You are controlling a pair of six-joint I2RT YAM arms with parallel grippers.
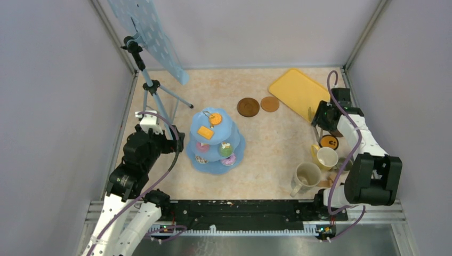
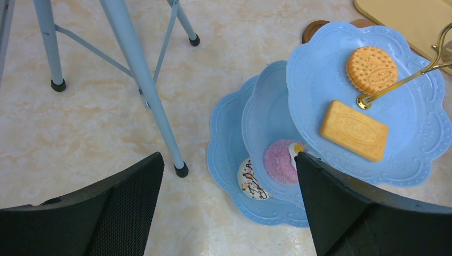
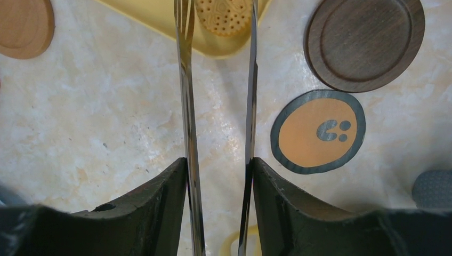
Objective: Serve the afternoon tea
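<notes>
A blue three-tier stand (image 1: 234,146) stands mid-table with a round orange biscuit (image 2: 371,69) and a rectangular one (image 2: 354,130) on top. A pink donut (image 2: 281,161) and a white donut (image 2: 249,181) lie on the lower tiers. My left gripper (image 2: 228,160) is open and empty, just left of the stand (image 1: 178,143). My right gripper (image 3: 218,162) is part open, holding the metal tongs (image 3: 184,80), whose tips flank an orange biscuit (image 3: 223,16) on the yellow tray (image 1: 298,90). The beige mug (image 1: 307,176) and yellow mug (image 1: 326,157) stand front right.
A tripod (image 1: 152,88) stands left of the stand, its legs close to my left gripper. Two brown coasters (image 1: 248,106) lie behind the stand, and a dark one (image 3: 364,42) lies by the tray. An orange disc with a grey rim (image 3: 318,132) lies beside the tongs.
</notes>
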